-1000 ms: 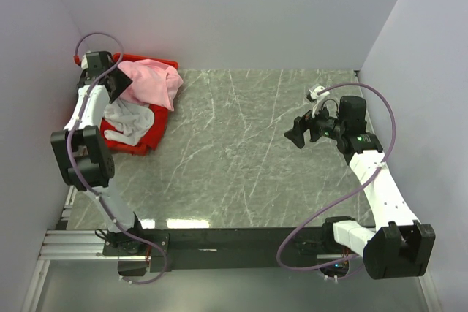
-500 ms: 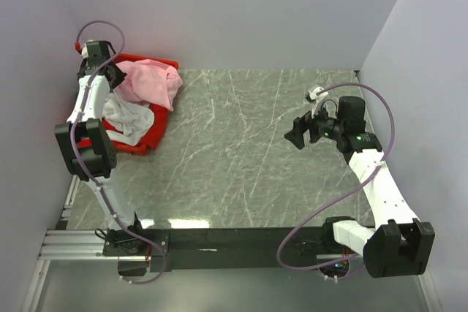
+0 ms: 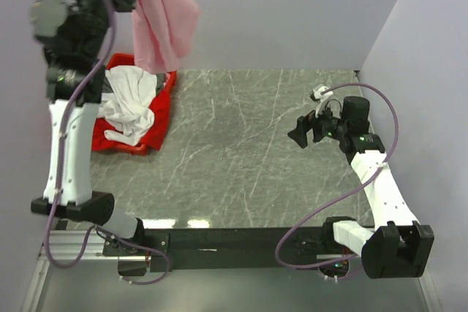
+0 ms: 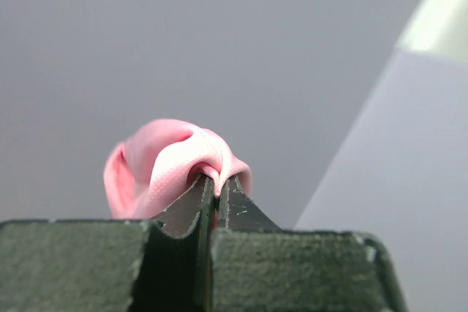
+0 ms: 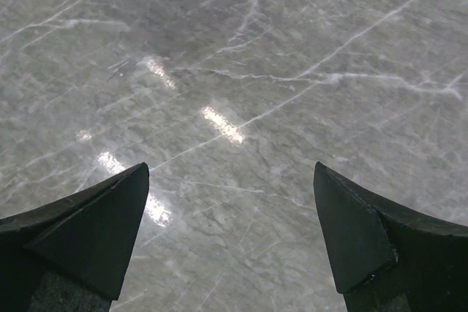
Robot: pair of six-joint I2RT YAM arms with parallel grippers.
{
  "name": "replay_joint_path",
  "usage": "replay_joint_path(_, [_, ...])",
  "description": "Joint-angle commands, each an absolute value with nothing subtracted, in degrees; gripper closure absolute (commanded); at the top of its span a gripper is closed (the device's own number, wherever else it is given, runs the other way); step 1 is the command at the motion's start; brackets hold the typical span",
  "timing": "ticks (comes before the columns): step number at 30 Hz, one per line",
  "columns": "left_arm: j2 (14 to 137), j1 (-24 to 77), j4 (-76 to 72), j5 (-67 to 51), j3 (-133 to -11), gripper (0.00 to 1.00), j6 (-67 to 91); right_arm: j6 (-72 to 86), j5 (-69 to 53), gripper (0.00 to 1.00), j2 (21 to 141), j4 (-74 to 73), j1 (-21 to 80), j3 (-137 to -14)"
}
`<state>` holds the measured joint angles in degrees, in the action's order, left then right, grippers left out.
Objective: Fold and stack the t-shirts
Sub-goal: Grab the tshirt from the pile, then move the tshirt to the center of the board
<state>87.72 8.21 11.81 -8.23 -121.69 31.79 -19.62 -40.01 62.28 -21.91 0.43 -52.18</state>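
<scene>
The left jaws are shut tight on a small fold of the pink shirt point(image 3: 164, 20). They hold it up high in the air, over the far left corner of the surface point(image 3: 241, 151). The shirt hangs down in a loose bunch, just above the red bin point(image 3: 124, 148) that sits in that corner. In the left wrist view only a little pink puff point(image 4: 164, 162) pokes out past the shut jaws.

A white shirt point(image 3: 131, 104) lies crumpled in the bin. I cannot make out a dark one from here.

The right jaws are wide open and hold nothing. They hang over the right side of the surface, well apart from the shirts, and only bare surface shows between them.

The pink shirt looks soft, light and floppy. It will not keep any shape by itself, and it will likely swing and droop when it is moved. A pinch this small could slip, so slow moves seem best. To lay it flat, I think a good place to take hold is a corner or a shoulder. The open right jaws could take the low hanging edge to spread the cloth.
</scene>
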Motion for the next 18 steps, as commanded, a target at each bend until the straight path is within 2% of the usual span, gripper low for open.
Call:
replay_joint_path(1, [87.10,9.05,3.17,-17.64,-125.50,1.00,36.47,-20.30,-39.90,0.01,60.38,-20.74,-1.40,-52.73])
replay_joint_path(10, [86.40,17.66,-4.13,-28.47,-117.44,1.00,42.89,-20.39,-39.55,0.01,59.50,-20.48,-4.66,-52.38])
replay_joint_path(13, [84.82,21.96,-2.74,-29.71,-109.53,1.00,39.74,-20.57,-39.46,0.01,59.41,-20.39,-5.71,-52.29])
replay_joint_path(16, [81.83,24.78,-5.51,-29.88,-93.68,1.00,38.05,-20.57,-39.46,0.01,59.33,-20.30,-6.50,-52.12])
replay_joint_path(18, [80.43,26.62,-6.50,-30.50,-87.22,1.00,37.10,-20.65,-39.55,0.01,59.41,-20.22,-6.77,-52.03])
